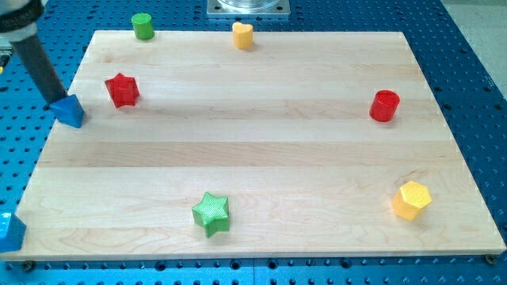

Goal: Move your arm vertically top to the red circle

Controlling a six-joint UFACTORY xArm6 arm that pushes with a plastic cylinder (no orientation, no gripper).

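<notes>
Far left: a blue block [9, 231] is cut off at the near-left corner, on the board [238, 158]; shape unclear. My tip [55, 100] is at the board's far-left edge, touching or just beside the blue triangular block [70, 110], which overhangs the edge. The rod has no jaws and holds nothing; it can only push. Whether the tip is actually in contact, I cannot tell: the block hides the very end.

Just right of it is the red star [122, 89]. At the far edge stand the green cylinder [142, 25] and the yellow block [242, 35], shape hard to read. The green star [211, 214] sits near the front edge, mid-board.

The target, the red circle [385, 105], is on the right side, well apart from the tip, with open board on its far side. My guess: the tip needs to cross the board and stop just beyond it. The yellow hexagon [412, 199] is near-right. The arm's upper part is cut off at top left.
</notes>
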